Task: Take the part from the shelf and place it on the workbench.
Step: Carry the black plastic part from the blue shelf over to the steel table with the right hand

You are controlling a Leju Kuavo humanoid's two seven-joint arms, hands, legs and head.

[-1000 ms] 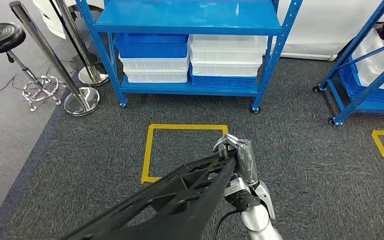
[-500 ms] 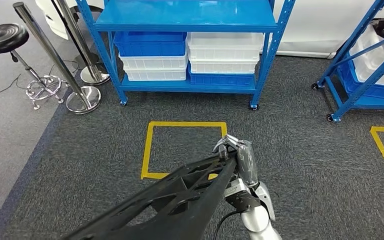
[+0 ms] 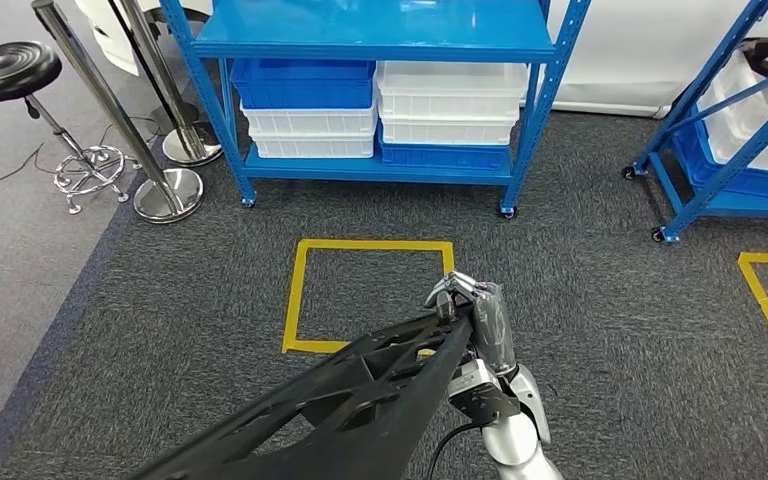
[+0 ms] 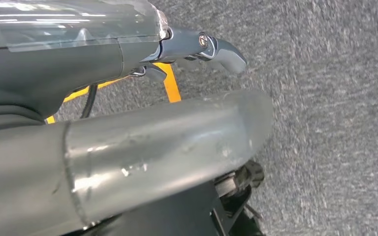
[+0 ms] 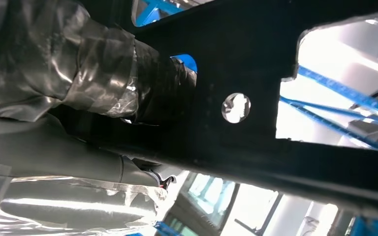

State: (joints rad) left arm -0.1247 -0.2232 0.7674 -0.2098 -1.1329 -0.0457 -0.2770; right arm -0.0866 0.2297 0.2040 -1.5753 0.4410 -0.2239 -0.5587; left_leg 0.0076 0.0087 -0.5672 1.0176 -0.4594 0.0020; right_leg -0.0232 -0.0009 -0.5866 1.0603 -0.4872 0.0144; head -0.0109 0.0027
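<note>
part (image 3: 360, 400) | right robot hand (image 3: 470, 310) grips it | grey carpet (image 3: 600, 300) | blue shelf (image 3: 380, 90)

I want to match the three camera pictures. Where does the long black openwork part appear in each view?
Head view: long black openwork part, bottom centre, its end gripped by the right hand.
Left wrist view: cannot tell; dark shapes near the left hand.
Right wrist view: it crosses the frame, one round hole.
Shared landmark: yellow floor tape.

Head cam high, angled forward-down at carpet (image 3: 610, 330) and blue shelf (image 3: 380, 40). Wrist cams very close behind the hands; left shares carpet (image 4: 334, 98)
</note>
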